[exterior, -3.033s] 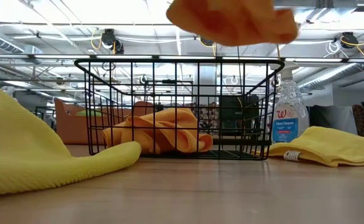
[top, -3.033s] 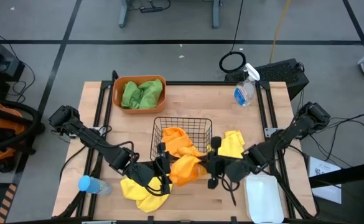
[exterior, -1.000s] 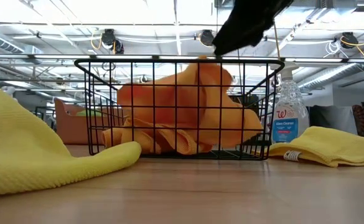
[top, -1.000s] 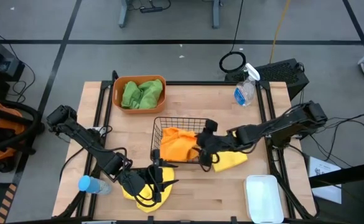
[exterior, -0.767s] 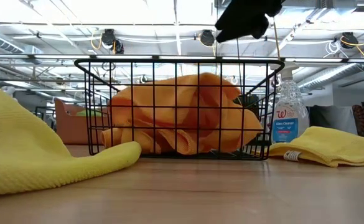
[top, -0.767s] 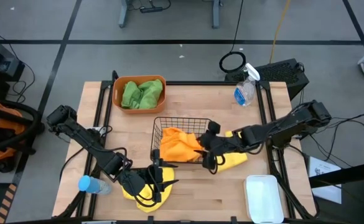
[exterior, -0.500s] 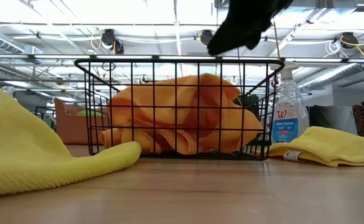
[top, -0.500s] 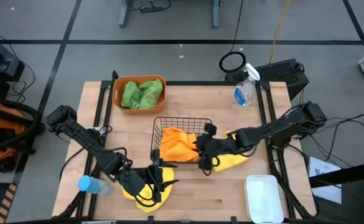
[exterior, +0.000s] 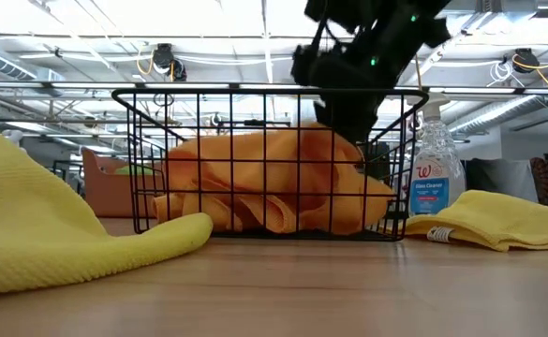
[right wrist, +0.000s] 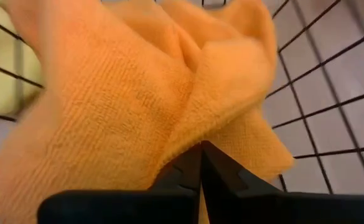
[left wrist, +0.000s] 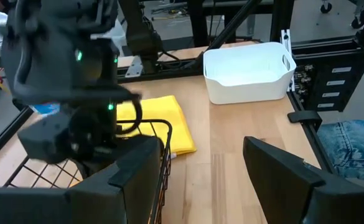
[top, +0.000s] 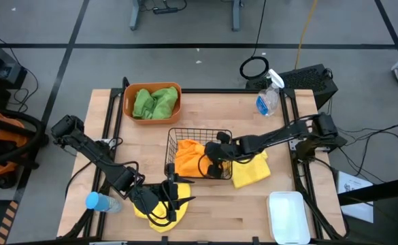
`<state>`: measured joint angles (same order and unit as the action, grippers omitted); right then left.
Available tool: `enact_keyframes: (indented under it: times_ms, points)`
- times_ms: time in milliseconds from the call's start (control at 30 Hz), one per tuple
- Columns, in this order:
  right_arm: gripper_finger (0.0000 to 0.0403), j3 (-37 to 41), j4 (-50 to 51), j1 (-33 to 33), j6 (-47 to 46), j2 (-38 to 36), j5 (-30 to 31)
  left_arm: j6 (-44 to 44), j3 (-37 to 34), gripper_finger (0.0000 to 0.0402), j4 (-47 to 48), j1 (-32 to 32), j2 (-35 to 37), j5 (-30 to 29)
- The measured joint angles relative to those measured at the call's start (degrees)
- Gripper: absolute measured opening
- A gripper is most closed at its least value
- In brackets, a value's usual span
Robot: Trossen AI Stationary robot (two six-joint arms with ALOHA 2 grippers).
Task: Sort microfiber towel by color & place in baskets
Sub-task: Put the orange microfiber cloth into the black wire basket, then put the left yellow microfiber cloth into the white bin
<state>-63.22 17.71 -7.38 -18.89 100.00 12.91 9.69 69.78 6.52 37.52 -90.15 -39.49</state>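
The right hand has dipped into the black wire-mesh square basket, fingers pressed together against the fuzzy orange cloths; withdrawing could snag fabric and drag one out

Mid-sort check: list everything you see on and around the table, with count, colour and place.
Green towels: two, in orange tub, far left.
Orange towels: in black wire basket, table centre.
Yellow towels: one right of the basket, one near left edge.
White bin: one, near right.
Spray bottle: one, clear, far right.
Blue-capped bottle: one, near left.
Left claw: open, over the near yellow towel.
Right claw: shut, inside the basket against orange cloth.
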Motion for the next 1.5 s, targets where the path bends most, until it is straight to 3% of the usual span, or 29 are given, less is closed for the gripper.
enact_keyframes:
  times_ms: [233,600,733,1000,1167,1267,1500]
  points:
    - [0.0001,0.02,0.47,0.62,0.29,0.19,-1.22,-0.02,0.0,0.0235,0.13,0.0,0.0,0.0]
    - [0.0004,0.02,4.93,-3.7,-1.17,-13.57,1.35,0.97,0.09,0.0235,1.44,0.0,0.0,0.0]
    - [0.0004,0.02,12.23,-9.48,-4.6,-17.89,7.38,8.47,0.09,0.0235,9.19,0.55,0.0,0.95]
    - [0.0004,0.02,24.4,-27.02,-20.16,-21.55,22.42,30.34,0.07,0.0235,23.82,3.85,-0.63,13.23]
    - [0.0004,0.04,28.17,-37.02,-29.63,-19.87,24.73,41.14,0.04,0.0235,28.14,7.49,-1.6,14.07]
    - [0.0004,0.12,27.24,-41.4,-32.51,-17.72,24.77,45.44,0.04,0.0235,28.61,8.8,-3.19,18.31]
    - [0.0004,0.16,24.06,-46.3,-35.52,-11.79,25.04,50.73,0.04,0.0236,28.5,9.86,-8.04,20.21]
